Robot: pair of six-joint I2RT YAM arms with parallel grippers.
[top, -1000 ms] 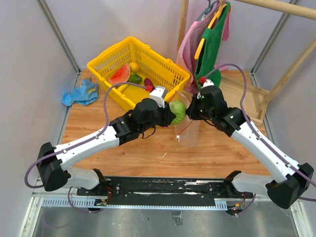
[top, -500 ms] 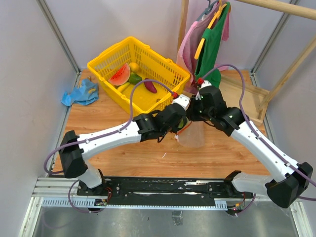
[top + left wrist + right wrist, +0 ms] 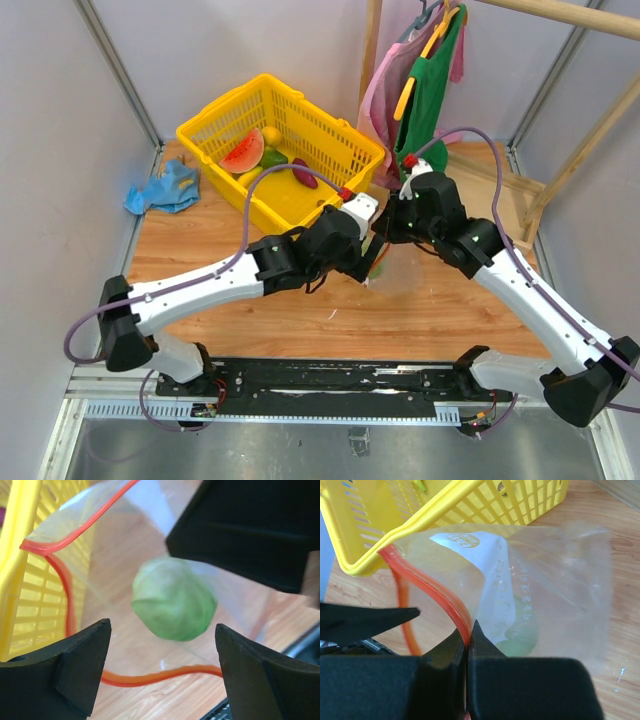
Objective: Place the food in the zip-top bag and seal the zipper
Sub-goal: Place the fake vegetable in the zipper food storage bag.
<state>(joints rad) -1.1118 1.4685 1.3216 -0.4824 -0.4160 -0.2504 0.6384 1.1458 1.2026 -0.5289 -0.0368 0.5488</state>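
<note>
The clear zip-top bag (image 3: 402, 272) hangs by the basket's near right corner, its mouth held wide. My right gripper (image 3: 469, 630) is shut on the red-orange zipper (image 3: 435, 587) at the rim. At the mouth my left gripper (image 3: 162, 632) stands open with nothing in its fingers. The round green melon (image 3: 174, 598) is past the zipper (image 3: 150, 677), inside the bag, and shows as a green blur (image 3: 520, 640) through the plastic. More food lies in the yellow basket (image 3: 330, 128): a watermelon wedge (image 3: 243, 152), a yellow fruit (image 3: 271, 135), a green piece (image 3: 273, 158) and a purple piece (image 3: 303, 173).
A blue cloth (image 3: 163, 187) lies at the table's left edge. Pink and green garments (image 3: 425, 85) hang from a wooden rack at the back right. The basket wall (image 3: 20, 560) runs close along the left side of the bag.
My left gripper carried the green melon right to the bag's mouth, then opened and let it go; the melon is now in the bag. The right gripper stayed shut on the zipper.
</note>
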